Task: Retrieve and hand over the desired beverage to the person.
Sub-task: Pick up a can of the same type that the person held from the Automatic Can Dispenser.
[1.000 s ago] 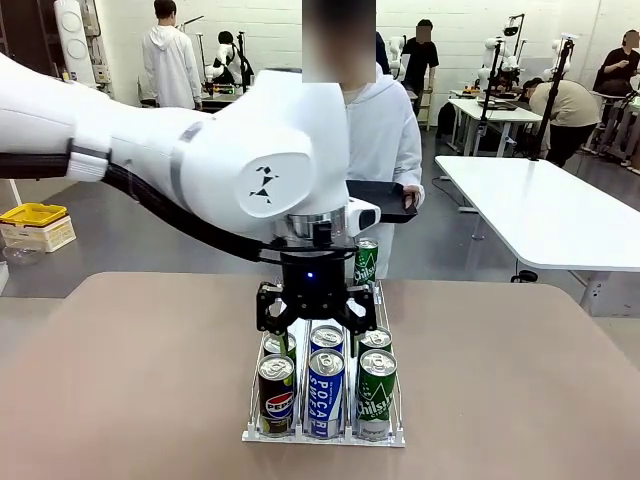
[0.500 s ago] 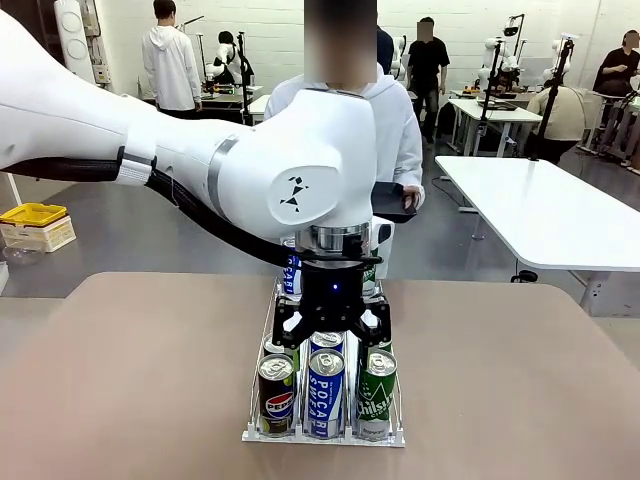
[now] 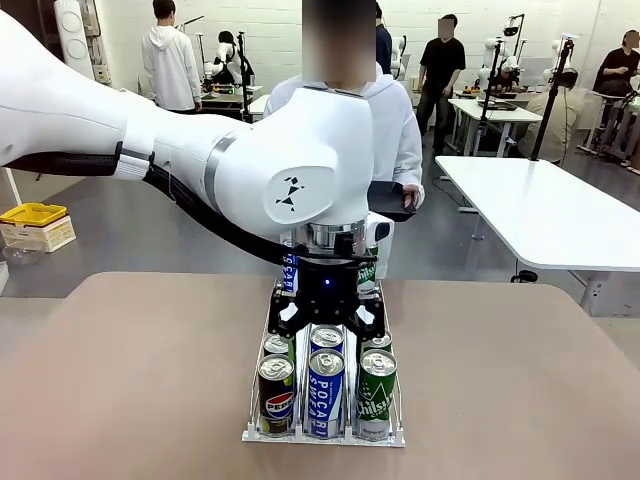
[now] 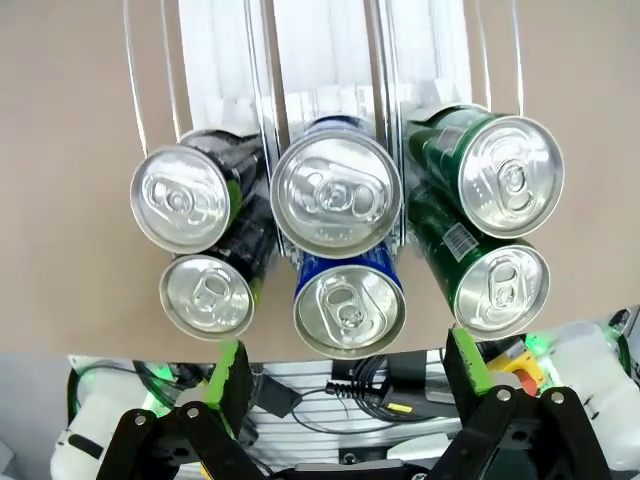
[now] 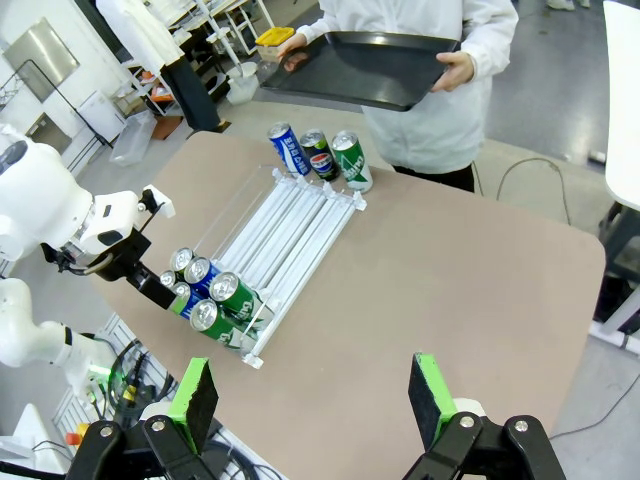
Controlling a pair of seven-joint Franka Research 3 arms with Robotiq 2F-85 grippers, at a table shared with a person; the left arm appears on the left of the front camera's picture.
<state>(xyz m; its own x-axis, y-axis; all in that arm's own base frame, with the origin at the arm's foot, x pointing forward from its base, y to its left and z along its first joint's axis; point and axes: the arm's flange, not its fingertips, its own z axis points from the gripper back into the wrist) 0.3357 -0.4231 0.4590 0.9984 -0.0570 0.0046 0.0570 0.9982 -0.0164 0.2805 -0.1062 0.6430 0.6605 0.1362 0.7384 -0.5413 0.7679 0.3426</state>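
Left gripper (image 3: 328,324) farther right, over six cans (image 4: 337,195)

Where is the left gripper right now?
In the front view the left gripper hangs open over the near end of the rack, directly above the middle lane's blue cans.

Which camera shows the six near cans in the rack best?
Left wrist view: straight down on the cans, all six tops clear. Front view shows them side-on, the back three partly behind the left claw. Right wrist view shows them small, far off.
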